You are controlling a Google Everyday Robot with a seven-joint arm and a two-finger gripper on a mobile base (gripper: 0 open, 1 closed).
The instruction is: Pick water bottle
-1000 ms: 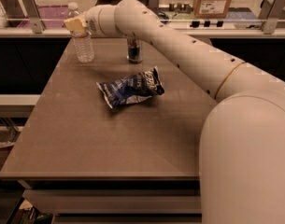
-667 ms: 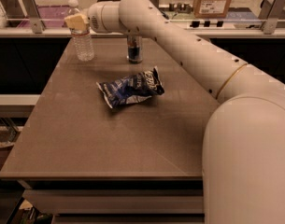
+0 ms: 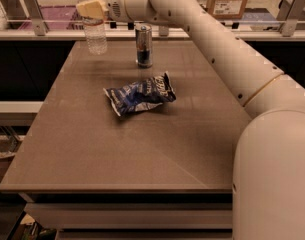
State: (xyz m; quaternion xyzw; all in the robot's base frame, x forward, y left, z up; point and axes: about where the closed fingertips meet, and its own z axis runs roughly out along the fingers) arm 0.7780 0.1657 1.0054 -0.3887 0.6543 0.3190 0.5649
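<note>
The brown table [image 3: 142, 154] carries two things. A silver-blue drink can [image 3: 143, 45] stands upright near the far edge. The clear water bottle [image 3: 95, 34] is held upright above the table, left of the can, apart from it and about as far back. A crumpled blue snack bag [image 3: 139, 93] lies in front of the can, toward the table's middle. The gripper [image 3: 92, 8] is above and left of the can, at the bottle's upper part.

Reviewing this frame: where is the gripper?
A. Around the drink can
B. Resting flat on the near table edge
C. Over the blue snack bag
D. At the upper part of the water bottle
D: the gripper sits at the neck of the water bottle over the far left corner of the table, left of the can and well beyond the snack bag.
</note>
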